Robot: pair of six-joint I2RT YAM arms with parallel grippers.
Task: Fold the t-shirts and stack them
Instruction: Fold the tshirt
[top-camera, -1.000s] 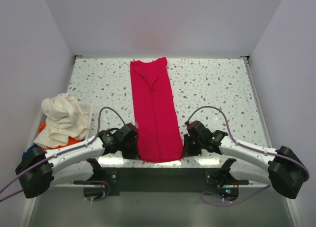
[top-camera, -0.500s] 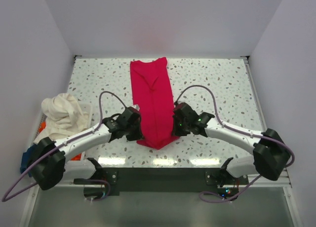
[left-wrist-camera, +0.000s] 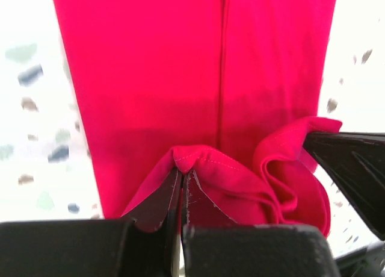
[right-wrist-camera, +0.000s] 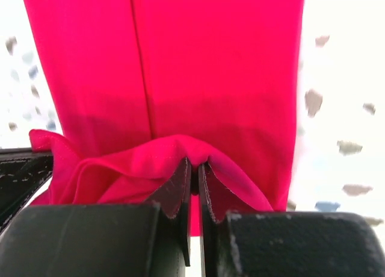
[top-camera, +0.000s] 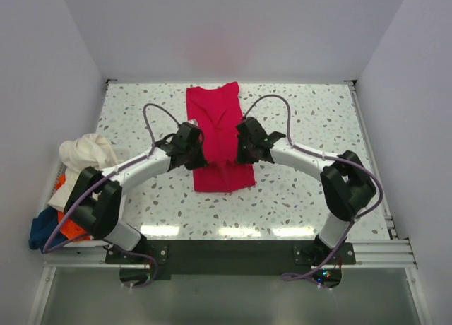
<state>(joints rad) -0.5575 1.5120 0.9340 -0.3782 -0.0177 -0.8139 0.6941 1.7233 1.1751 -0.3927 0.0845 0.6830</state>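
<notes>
Two grips | left gripper clamped on crimson t-shirt hem | right gripper clamped on same hem

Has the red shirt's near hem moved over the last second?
Yes. The left pincer and right pincer, shut on the red shirt, carried its hem away from the table's near edge.

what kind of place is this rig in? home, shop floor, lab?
Most likely a lab test cell: plain white walls box in a speckled tabletop, the left arm and right arm are bolted to a metal rail at its near edge, and a heap of shirts lies at the left.
</notes>
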